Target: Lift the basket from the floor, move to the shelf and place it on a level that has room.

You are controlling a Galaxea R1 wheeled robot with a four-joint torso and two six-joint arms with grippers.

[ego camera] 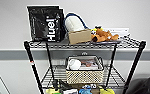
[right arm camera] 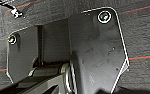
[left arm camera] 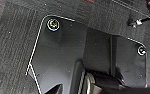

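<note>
The beige basket point(ego camera: 84, 70) with perforated sides and a pale rim stands upright on the middle level point(ego camera: 53, 78) of the black wire shelf point(ego camera: 32, 65), roughly in the centre of that tier. Inside it lie a white round object point(ego camera: 74, 64) and some flat items. To the basket's left the wire grid is bare. Dark carpet floor point(left arm camera: 11, 50) with a thin red line point(right arm camera: 142, 57) lies beneath the arms in both wrist views.
The top tier carries a black Huel bag point(ego camera: 46, 23), a white bundle with a blue strap point(ego camera: 75, 22), a brown cardboard box point(ego camera: 79, 36) and an orange plush toy point(ego camera: 104, 35). Colourful toys point(ego camera: 86, 90) sit on the tier below. A dark bulky object point(ego camera: 149, 86) is at the lower right.
</note>
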